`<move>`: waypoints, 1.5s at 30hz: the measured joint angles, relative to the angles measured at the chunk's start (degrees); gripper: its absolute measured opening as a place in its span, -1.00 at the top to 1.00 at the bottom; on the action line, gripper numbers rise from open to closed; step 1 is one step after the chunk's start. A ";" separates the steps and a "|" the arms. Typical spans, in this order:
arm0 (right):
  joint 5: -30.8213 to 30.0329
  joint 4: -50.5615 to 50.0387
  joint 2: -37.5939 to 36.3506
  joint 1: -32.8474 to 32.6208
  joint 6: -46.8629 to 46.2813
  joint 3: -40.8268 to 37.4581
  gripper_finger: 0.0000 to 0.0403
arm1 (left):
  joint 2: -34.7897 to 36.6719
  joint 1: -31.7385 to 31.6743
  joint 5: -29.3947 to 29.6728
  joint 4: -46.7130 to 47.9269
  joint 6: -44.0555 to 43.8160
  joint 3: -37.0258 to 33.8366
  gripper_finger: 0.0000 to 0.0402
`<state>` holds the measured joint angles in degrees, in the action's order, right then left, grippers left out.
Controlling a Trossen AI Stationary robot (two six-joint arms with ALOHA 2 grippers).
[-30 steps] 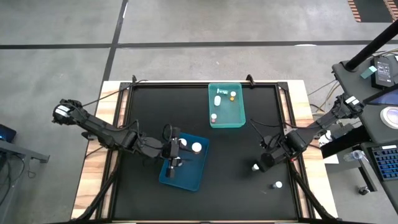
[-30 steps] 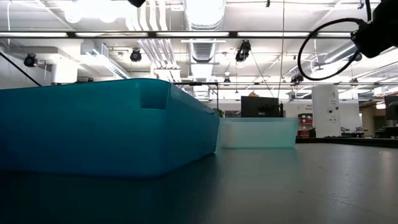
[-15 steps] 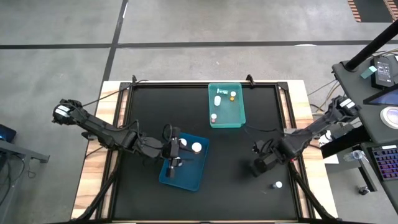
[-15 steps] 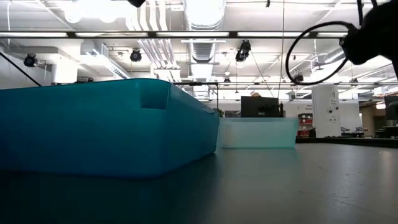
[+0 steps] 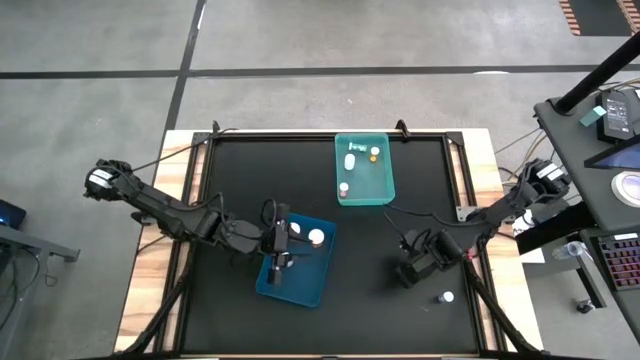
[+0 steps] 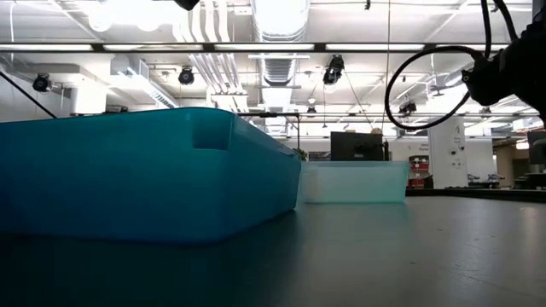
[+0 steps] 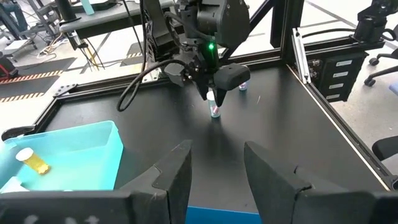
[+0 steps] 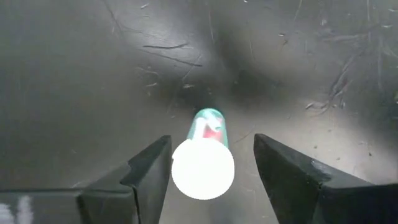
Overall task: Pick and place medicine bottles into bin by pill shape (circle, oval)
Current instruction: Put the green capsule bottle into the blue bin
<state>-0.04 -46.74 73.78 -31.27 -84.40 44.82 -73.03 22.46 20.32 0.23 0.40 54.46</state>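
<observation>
A small white-capped medicine bottle [image 8: 203, 163] was seen standing between the wide-open fingers [image 8: 144, 172] of the right gripper [image 8: 208, 168], untouched.

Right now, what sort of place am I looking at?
Probably a robotics lab in a big industrial hall: exposed ceiling ducts and strip lights, workbenches behind, and a framed black table where two robot arms sort small bottles into a teal bin.
</observation>
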 joint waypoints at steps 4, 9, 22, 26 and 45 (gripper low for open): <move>-0.01 0.61 0.80 0.00 0.48 0.00 0.09 | 0.00 0.00 0.02 0.00 0.00 0.00 0.35; -0.03 0.87 1.38 0.00 1.41 0.00 0.42 | 0.00 0.00 0.11 0.00 0.00 0.00 0.35; -0.69 0.86 -1.34 0.02 3.63 2.07 0.51 | 0.31 0.00 0.15 1.67 0.02 -0.48 0.35; -2.79 0.77 -1.23 0.59 6.83 5.53 0.50 | 0.87 0.00 0.17 2.53 0.10 -0.69 0.35; -9.47 -1.24 9.74 10.31 36.61 32.84 0.49 | 13.84 -0.09 7.61 -1.33 4.30 -13.67 0.35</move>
<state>-9.52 -47.98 83.52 -20.96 -47.79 77.66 -59.20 22.37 27.93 -1.10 4.71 40.78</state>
